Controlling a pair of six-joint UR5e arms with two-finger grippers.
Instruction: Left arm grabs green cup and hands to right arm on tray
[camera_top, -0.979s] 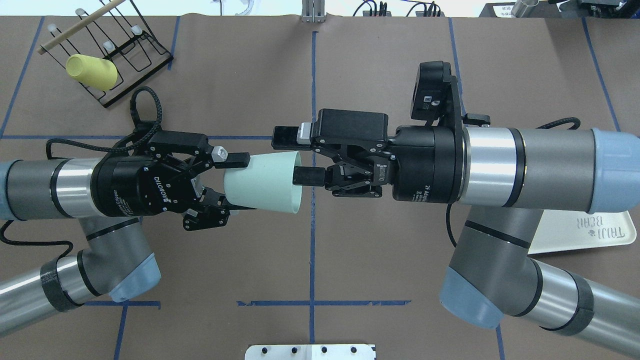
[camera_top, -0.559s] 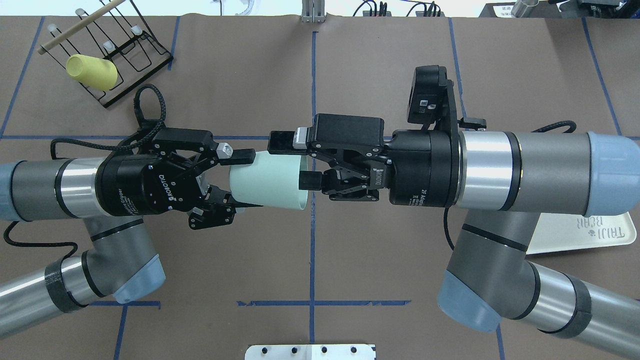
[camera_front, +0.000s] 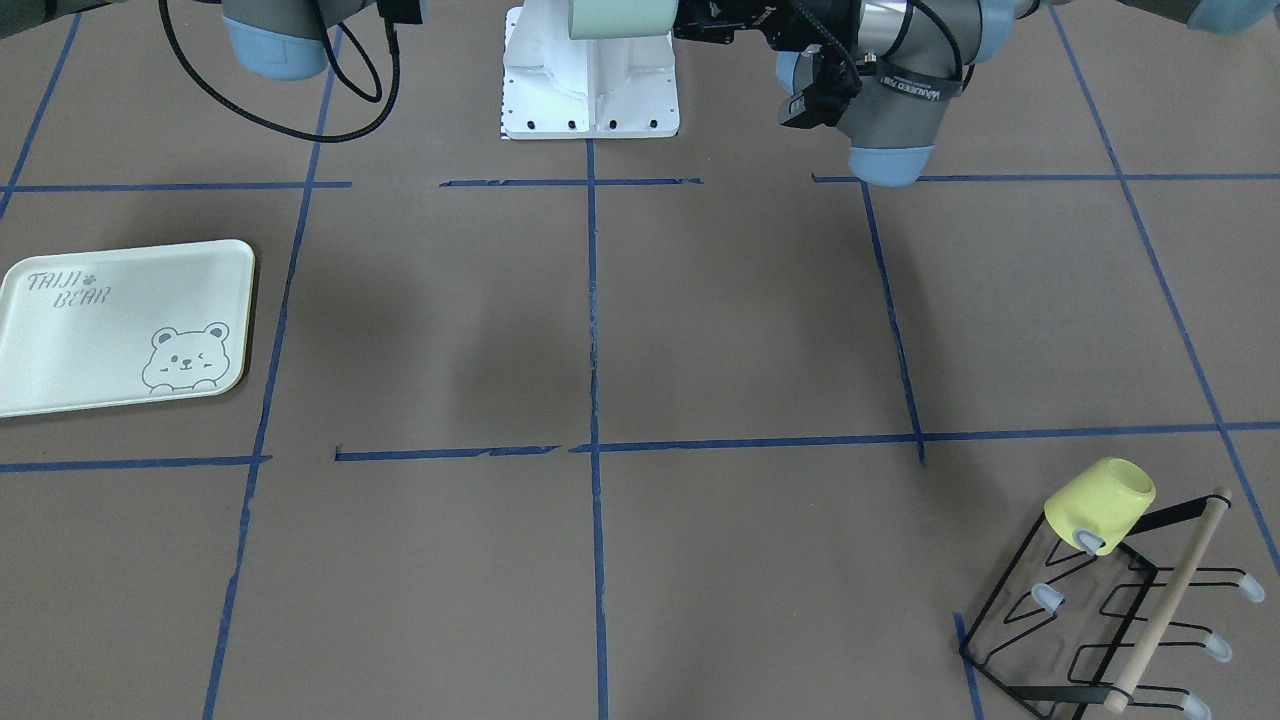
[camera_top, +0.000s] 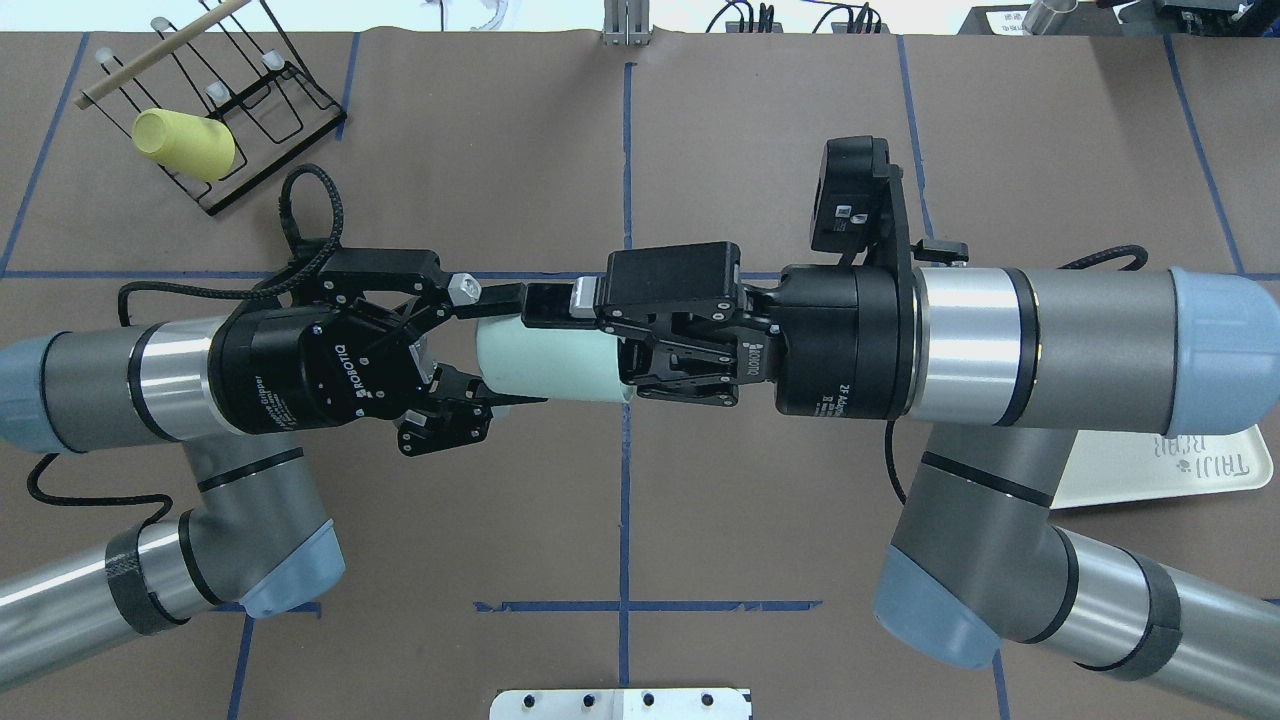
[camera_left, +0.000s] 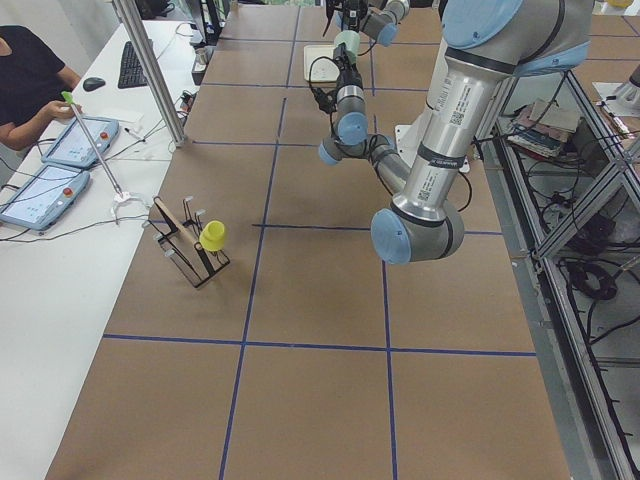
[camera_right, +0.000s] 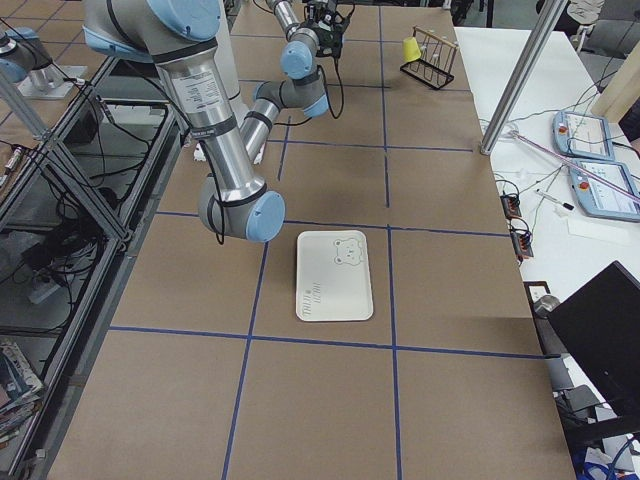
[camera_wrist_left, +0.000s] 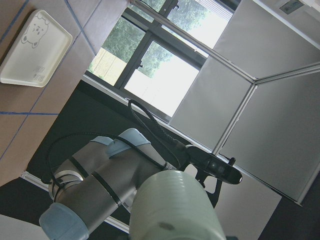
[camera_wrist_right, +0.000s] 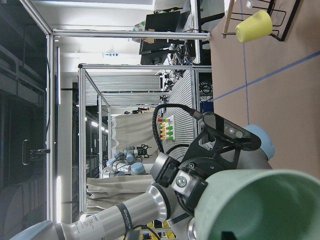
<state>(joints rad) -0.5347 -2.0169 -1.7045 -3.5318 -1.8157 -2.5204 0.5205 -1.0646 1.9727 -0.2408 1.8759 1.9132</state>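
Note:
The green cup (camera_top: 545, 362) hangs on its side in the air over the table's middle. My left gripper (camera_top: 505, 350) is shut on its base end. My right gripper (camera_top: 560, 340) is open around the cup's rim: its upper finger (camera_top: 548, 306) lies along the cup's outside and the other finger is hidden inside the cup. The cup also shows at the top edge of the front view (camera_front: 620, 18), base-on in the left wrist view (camera_wrist_left: 175, 210) and mouth-on in the right wrist view (camera_wrist_right: 260, 205). The tray (camera_top: 1180, 460) lies flat under my right arm and shows whole in the front view (camera_front: 120, 325).
A yellow cup (camera_top: 185, 145) hangs on a black wire rack (camera_top: 240, 110) at the table's far left corner. The white robot base plate (camera_top: 620, 705) is at the near edge. Blue tape lines cross the brown table. An operator sits at a side desk (camera_left: 30, 80).
Both grippers have moved closer together. My right gripper has slid further over the cup, so its upper finger now overlaps the cup's side and its lower finger has gone inside.

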